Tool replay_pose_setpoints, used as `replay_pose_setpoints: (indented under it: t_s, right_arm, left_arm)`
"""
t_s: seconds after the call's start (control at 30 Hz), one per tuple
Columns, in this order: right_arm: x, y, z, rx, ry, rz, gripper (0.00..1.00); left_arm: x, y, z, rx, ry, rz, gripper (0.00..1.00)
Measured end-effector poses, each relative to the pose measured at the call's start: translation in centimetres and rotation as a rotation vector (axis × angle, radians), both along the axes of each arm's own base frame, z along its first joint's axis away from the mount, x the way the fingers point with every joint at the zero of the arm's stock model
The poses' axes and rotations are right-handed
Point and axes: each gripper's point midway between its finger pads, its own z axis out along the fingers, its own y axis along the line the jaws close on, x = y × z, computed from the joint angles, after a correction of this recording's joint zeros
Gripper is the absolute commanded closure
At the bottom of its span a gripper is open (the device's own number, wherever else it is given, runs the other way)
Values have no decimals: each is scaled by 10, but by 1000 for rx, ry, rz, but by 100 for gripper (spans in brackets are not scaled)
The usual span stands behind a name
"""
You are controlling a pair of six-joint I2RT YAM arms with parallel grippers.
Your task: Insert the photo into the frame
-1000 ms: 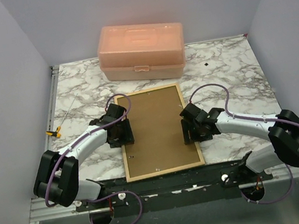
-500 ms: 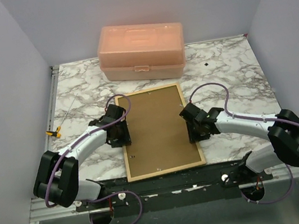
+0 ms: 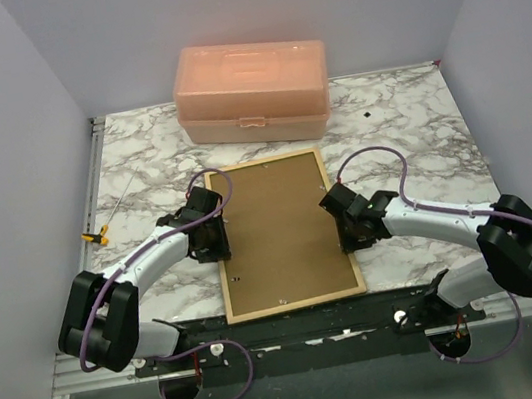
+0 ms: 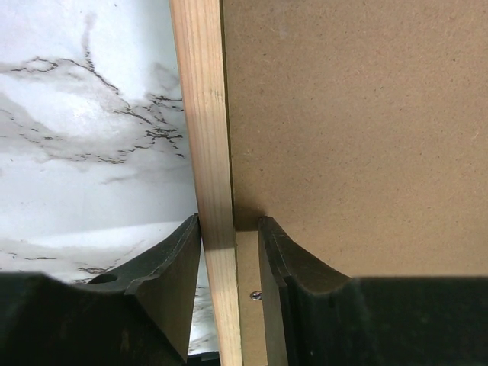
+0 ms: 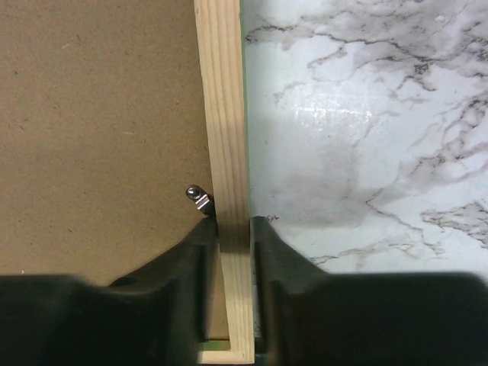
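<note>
The frame [image 3: 295, 302] lies face down on the marble table, pale wood back upward, with a brown backing board [image 3: 280, 223] filling it. The photo is hidden. My left gripper [image 3: 219, 239] straddles the frame's left rail [image 4: 204, 114]. Its outer finger touches the wood. The inner finger [image 4: 278, 259] rests on the board [image 4: 358, 114], a small gap away from the rail, so the left gripper [image 4: 229, 221] is open. My right gripper [image 3: 351, 236] is shut on the right rail [image 5: 225, 91]; in the right wrist view both sides of the right gripper [image 5: 232, 219] press against the wood.
A peach plastic box [image 3: 252, 90] stands at the back of the table [image 3: 406, 127]. A thin rod with a yellow tip [image 3: 100, 235] lies at the left edge. A small metal clip [image 5: 197, 197] sits on the board beside my right inner finger.
Both grippers have narrowed around the frame's side rails. The right one has closed onto its rail. The frame has shifted slightly.
</note>
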Motion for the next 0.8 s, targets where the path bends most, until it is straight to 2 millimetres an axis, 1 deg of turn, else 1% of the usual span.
replay_pose_setpoints:
  t_s: [0.07, 0.13, 0.3, 0.4, 0.43, 0.47, 0.5, 0.57, 0.63, 0.73, 0.8]
  right_arm:
    - [1, 1, 1, 5, -4, 2, 40]
    - [6, 6, 2, 22, -21, 7, 34]
    - [11, 10, 2, 37, -37, 15, 33]
    - [12, 11, 1, 39, -29, 16, 34]
    - [12, 11, 1, 38, -25, 19, 36]
    - [12, 11, 1, 36, -21, 21, 39]
    - [12, 11, 0, 33, -18, 23, 48]
    - [11, 8, 0, 23, -14, 25, 60]
    - [12, 3, 1, 8, -15, 13, 70]
    - [13, -4, 1, -16, -20, -1, 81]
    - [14, -7, 1, -27, -26, -4, 94]
  left_arm:
    - [0, 0, 0, 1, -1, -2, 66]
    - [0, 0, 0, -2, -1, -3, 66]
    - [0, -7, 1, -33, -3, -15, 67]
    - [0, -7, 1, -35, -3, -16, 68]
    - [0, -7, 1, -35, -3, -16, 68]
    - [0, -7, 1, -35, -3, -16, 69]
    - [0, -7, 1, -35, -3, -16, 70]
    - [0, -7, 1, -35, -3, -17, 71]
    - [0, -6, 0, -32, -3, -17, 73]
    - [0, -6, 0, -31, -3, -17, 76]
    - [0, -6, 0, -30, -4, -18, 76]
